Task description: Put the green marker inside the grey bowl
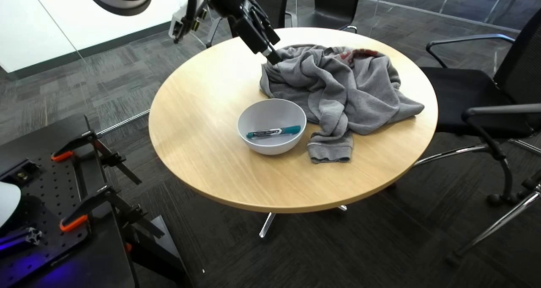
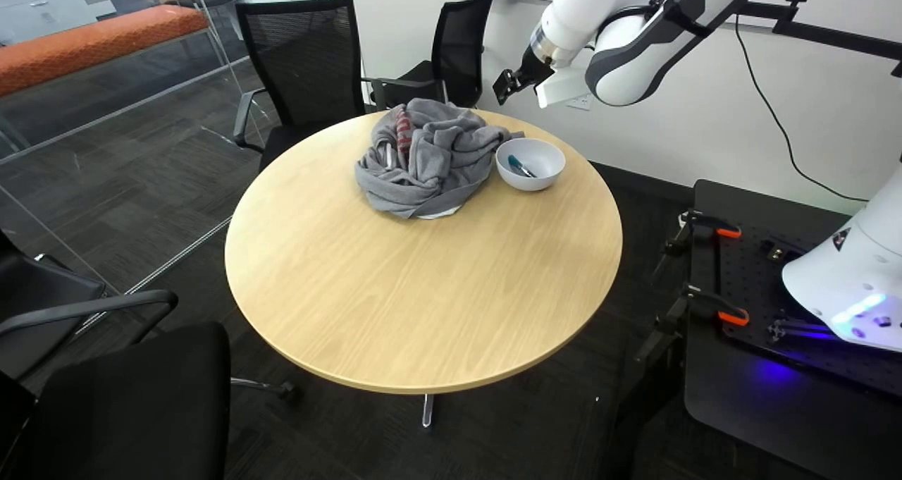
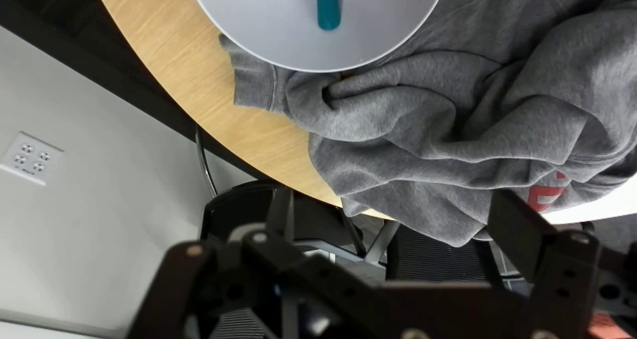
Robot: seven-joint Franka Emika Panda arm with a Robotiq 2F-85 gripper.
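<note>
The green marker (image 1: 289, 130), teal with a printed label, lies inside the grey bowl (image 1: 266, 112) on the round table. In an exterior view the marker (image 2: 519, 164) leans within the bowl (image 2: 548, 157). In the wrist view the bowl (image 3: 259, 15) is cut off by the top edge, and only the capped end of the marker (image 3: 328, 8) shows. My gripper (image 3: 395, 217) is open, with nothing between its fingers. In an exterior view the gripper (image 1: 272, 55) is above the table's far side, apart from the bowl. It also shows in an exterior view (image 2: 504, 87) above table height.
A crumpled grey sweatshirt (image 1: 334, 85) with red print lies beside the bowl on the wooden table (image 1: 203, 110); it also shows in the wrist view (image 3: 423, 115). Black chairs (image 2: 303, 71) stand around the table. The robot's black stand (image 2: 747, 395) with orange-tipped clamps is apart from the table.
</note>
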